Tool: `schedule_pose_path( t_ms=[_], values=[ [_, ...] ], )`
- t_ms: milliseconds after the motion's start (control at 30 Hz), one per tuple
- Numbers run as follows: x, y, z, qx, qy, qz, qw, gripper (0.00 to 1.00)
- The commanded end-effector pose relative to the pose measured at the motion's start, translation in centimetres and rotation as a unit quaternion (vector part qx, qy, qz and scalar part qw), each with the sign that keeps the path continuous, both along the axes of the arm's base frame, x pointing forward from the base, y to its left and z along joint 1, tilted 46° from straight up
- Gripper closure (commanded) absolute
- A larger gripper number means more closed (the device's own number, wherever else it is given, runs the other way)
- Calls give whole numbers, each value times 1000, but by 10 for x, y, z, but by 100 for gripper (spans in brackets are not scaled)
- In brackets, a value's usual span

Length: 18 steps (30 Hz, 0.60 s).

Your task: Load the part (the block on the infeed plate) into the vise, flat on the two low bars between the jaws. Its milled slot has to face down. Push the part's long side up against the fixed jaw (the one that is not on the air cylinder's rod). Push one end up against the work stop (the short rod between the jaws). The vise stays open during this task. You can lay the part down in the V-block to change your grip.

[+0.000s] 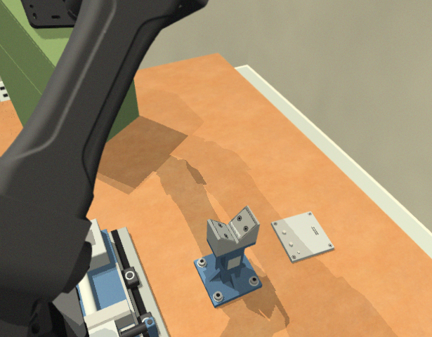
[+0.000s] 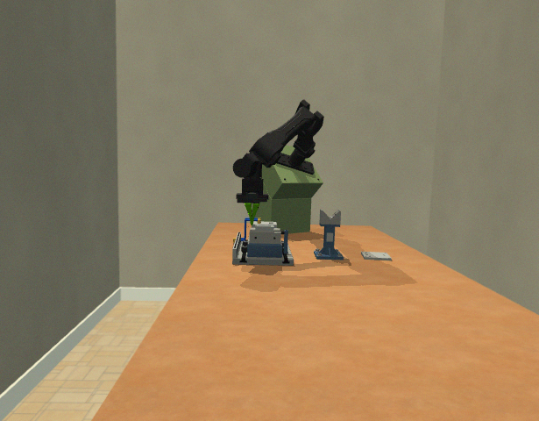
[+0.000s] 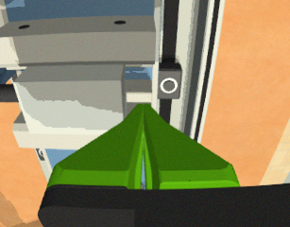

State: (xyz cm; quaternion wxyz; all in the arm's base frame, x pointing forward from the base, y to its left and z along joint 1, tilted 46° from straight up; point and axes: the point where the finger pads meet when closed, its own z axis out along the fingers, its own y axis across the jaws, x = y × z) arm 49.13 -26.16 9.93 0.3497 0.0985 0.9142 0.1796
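- Hand (image 3: 145, 113) pinched fully closed, gripping nothing, poised just above the vise (image 2: 263, 245).
- Block (image 3: 72, 97) sits inside the vise.
- Plate (image 1: 302, 235) lies near the worktop's (image 2: 305, 339) right edge.

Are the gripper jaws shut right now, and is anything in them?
Shut and empty. In the wrist view the gripper's green jaws meet at one point above the vise, with nothing between them.

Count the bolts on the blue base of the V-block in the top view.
4, one at each corner of the base: far left, near left, near right, and a far right one mostly hidden behind the V-block.
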Motion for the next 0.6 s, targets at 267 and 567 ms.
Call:
schedule_pose_path(
  t_ms=[267, 567],
  values=[
    [-2, -13, 4, -3, -3, -11, 1000, 100],
    [-2, -13, 4, -3, -3, -11, 1000, 100]
  ],
)
